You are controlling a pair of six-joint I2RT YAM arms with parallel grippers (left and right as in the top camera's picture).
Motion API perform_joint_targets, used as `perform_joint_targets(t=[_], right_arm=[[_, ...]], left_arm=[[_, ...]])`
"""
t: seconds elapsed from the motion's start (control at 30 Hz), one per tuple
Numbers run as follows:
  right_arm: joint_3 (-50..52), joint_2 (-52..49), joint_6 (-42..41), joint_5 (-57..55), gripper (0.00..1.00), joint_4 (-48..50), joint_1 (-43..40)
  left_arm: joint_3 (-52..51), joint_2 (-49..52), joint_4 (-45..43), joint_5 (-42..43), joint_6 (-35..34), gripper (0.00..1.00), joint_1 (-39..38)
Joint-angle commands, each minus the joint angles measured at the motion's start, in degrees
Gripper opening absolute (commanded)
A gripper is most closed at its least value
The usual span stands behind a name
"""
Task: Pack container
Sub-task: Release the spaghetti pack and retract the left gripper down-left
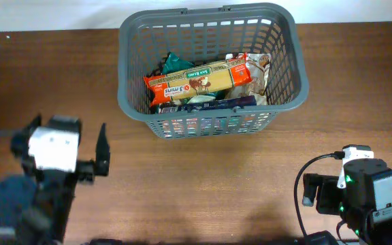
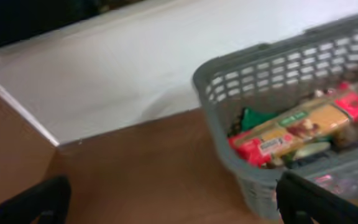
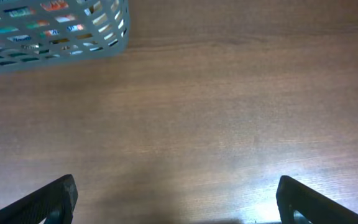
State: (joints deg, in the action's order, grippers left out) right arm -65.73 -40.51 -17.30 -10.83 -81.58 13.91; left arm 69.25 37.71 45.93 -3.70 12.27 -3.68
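Left gripper (image 2: 173, 202), right gripper (image 3: 176, 202) spread wide, empty; long packet (image 1: 199, 79) lies below container's rim, a nudge wouldn't spill it

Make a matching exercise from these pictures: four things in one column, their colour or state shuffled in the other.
Things
1. basket
2. long packet
3. back-left packet
4. left gripper

Colour or state
a. green
b. open, holding nothing
c. grey
d. red ends, yellow middle

Pairs: 1-c, 2-d, 3-a, 4-b
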Motion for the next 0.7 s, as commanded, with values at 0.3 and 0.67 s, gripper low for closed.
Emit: perform_joint_targets(t=[0.3,0.67], right_arm=[[0.00,0.39,0.37,0.11,0.99,0.17,-0.11],[0.00,0.39,0.37,0.11,0.99,0.17,-0.11]], left_arm=[[-33.77,-26.73,-7.72,-0.20,-15.52,0.99,8.35],[-47.28,-33.79,-14.10,0.39,-17.22,0.99,8.90]])
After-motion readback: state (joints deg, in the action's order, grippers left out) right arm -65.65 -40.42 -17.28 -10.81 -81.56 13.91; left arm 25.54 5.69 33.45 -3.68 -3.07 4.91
